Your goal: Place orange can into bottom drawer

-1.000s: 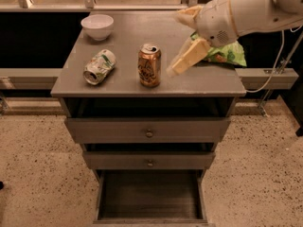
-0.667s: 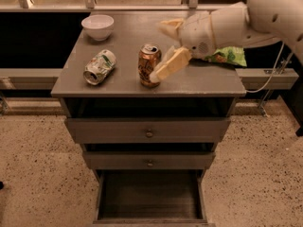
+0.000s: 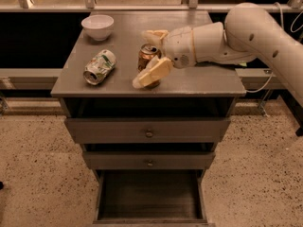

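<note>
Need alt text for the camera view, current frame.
A white robot arm's pincer straddles the upright orange can on a grey cabinet top, its fingers open, one on either side of the can. A crushed can and a white bowl sit nearby on the top. Below, the bottom drawer is pulled open.

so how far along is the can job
Done: the bottom drawer is pulled open. In hand: the gripper is at the orange can on the cabinet top, jaws open either side of it. Left: grip, lift, lower into the drawer.
</note>
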Available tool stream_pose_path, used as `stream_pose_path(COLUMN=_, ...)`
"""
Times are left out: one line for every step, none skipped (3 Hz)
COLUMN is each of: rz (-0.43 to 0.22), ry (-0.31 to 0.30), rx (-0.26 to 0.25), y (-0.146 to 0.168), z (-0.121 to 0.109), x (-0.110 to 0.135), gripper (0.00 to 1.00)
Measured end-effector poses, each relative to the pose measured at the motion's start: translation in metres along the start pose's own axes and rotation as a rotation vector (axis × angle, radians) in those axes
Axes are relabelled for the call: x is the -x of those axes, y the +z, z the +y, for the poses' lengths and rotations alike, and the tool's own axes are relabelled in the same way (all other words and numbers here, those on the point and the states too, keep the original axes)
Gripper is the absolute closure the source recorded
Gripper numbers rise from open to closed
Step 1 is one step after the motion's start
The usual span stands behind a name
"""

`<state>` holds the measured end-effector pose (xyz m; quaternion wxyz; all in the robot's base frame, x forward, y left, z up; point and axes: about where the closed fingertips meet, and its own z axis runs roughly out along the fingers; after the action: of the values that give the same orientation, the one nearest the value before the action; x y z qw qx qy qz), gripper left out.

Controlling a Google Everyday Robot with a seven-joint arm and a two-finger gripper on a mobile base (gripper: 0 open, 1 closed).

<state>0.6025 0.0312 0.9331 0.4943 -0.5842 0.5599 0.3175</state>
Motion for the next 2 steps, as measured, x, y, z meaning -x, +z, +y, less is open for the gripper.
stream_pose_path(rz=-0.078, ry=0.034, rx=-0.05, y=-0.0001, z=-0.0122, x=-0.0031, gripper=0.0)
stream_pose_path(rz=-0.118, ry=0.05, rx=-0.085, y=-0.0069, z=-0.0218, x=-0.0061, gripper=0.0)
